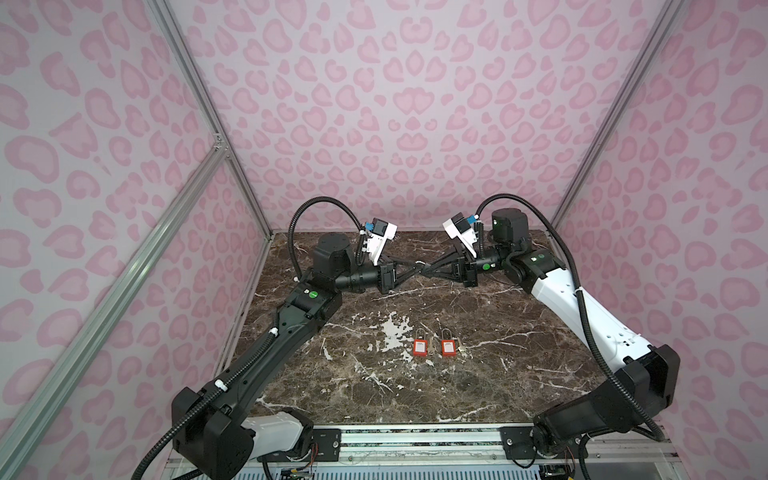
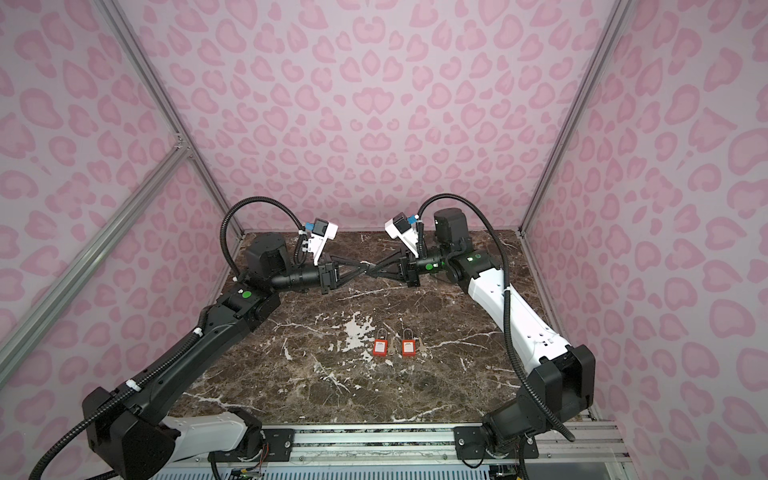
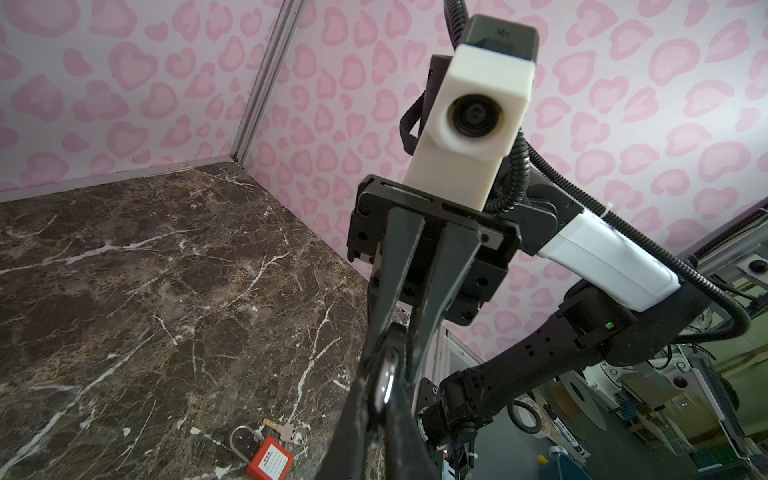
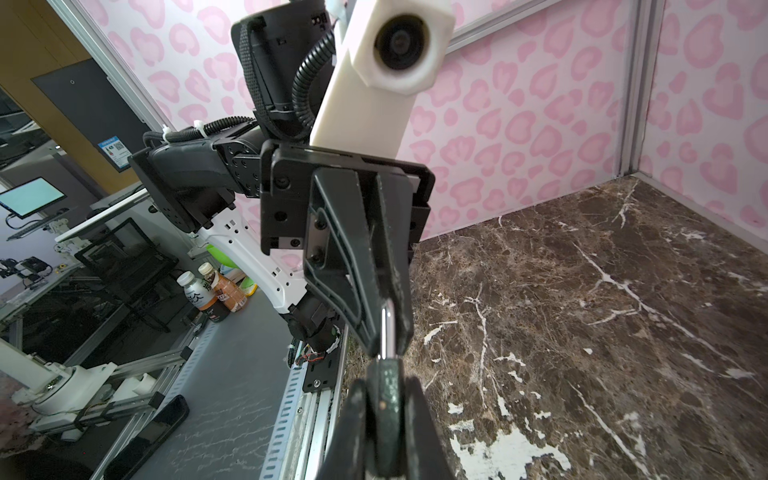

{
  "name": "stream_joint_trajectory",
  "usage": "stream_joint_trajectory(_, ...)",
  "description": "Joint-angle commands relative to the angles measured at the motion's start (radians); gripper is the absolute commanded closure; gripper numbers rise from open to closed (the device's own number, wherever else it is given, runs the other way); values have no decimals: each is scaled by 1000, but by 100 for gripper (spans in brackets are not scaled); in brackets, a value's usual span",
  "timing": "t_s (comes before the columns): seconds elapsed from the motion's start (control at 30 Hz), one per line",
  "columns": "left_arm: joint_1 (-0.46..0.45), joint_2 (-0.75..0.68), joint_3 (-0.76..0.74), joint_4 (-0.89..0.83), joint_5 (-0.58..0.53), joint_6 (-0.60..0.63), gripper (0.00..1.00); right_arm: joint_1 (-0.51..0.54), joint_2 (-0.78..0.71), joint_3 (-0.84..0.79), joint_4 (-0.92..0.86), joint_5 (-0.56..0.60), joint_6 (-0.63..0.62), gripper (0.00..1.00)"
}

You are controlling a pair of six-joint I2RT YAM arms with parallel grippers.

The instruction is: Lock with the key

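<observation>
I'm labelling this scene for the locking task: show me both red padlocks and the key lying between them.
left red padlock [image 1: 420,348], in a top view, middle of its red body.
right red padlock [image 1: 447,348], in a top view, middle of its red body.
key between them [image 1: 433,348], in a top view, its pale metal.

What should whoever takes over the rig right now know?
Left gripper: shut on a silvery metal piece, raised over the table, far side.
Right gripper: shut on a dark piece, tip to tip with the left.
Two red padlocks lie mid-table, a key beside each.
Done: the held pieces are together; what they are is unclear.
Left: finish and confirm the locking.
</observation>
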Motion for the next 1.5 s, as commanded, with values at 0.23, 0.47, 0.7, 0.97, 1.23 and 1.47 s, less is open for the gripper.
stream_joint_trajectory(0.23, 48, 0, 2, 134, 48, -86, 96, -1, -13, -26, 24, 17, -31, 67)
stream_joint_trajectory(0.47, 69, -19, -13, 155, 53, -109, 96, -15, -24, -55, 50, 30, -20, 57)
stream_joint_trajectory(0.7, 80, -31, -33, 189, 55, -124, 96, -27, -25, -74, 68, 19, -5, 58)
stream_joint_trajectory(0.97, 81, -34, -40, 189, 60, -123, 96, -27, -29, -79, 157, 1, 65, 61)
stream_joint_trajectory(1.23, 81, -39, -49, 190, 59, -125, 96, -26, -19, -68, 191, 0, 90, 68)
stream_joint_trajectory(1.47, 81, -41, -58, 187, 54, -117, 96, -27, -12, -69, 208, -16, 108, 88)
